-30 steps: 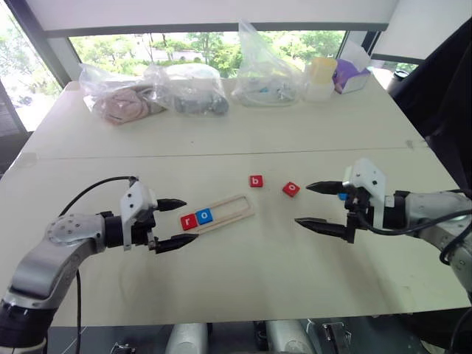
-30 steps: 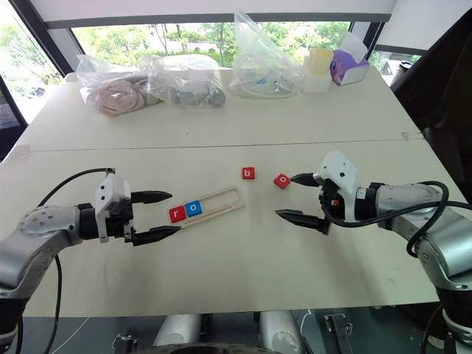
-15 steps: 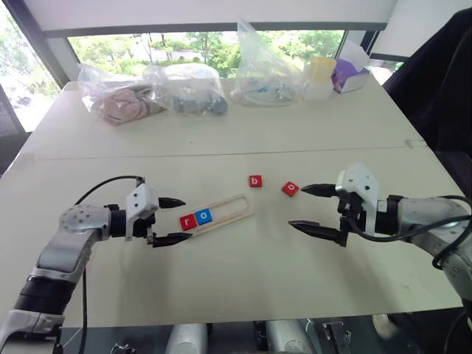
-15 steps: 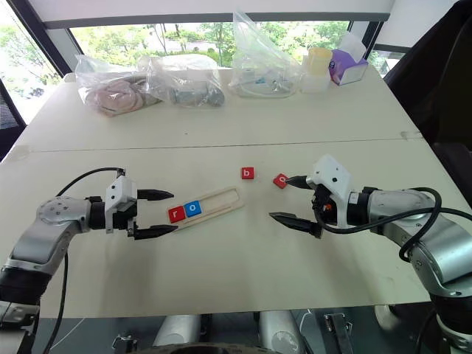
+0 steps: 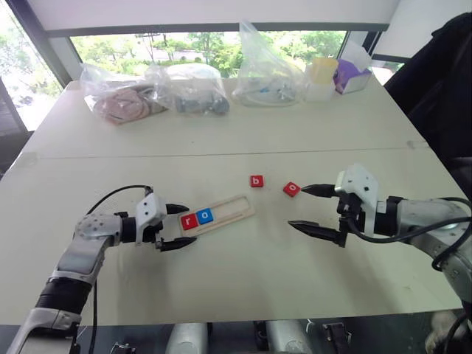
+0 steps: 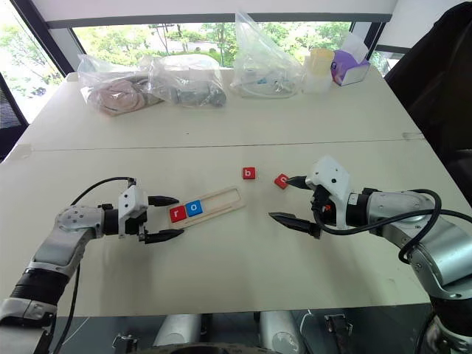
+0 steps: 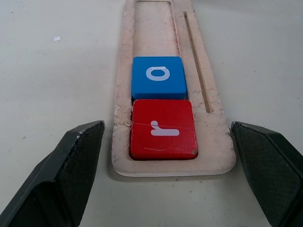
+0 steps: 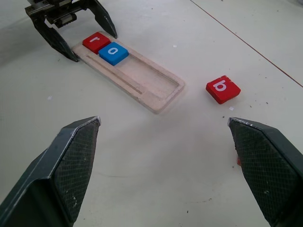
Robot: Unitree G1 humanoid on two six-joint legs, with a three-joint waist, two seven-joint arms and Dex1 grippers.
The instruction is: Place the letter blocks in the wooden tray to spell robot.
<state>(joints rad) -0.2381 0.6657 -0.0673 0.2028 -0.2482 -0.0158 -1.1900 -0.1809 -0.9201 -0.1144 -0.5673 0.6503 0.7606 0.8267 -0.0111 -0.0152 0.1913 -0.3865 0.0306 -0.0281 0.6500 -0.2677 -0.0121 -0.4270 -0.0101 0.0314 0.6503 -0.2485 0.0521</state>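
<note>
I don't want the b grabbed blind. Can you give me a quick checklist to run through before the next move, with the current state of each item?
1. Red r and blue o seated at the near end of the wooden tray: ok.
2. Third slot free for the b: ok.
3. Red b block lying flat on the table, letter up, apart from the tray: ok.
4. Right gripper jaws open, holding nothing: ok.
5. Left gripper jaws open astride the tray's end, holding nothing: ok.
6. Red o block beside the right gripper's upper finger; touching: cannot tell.
</note>
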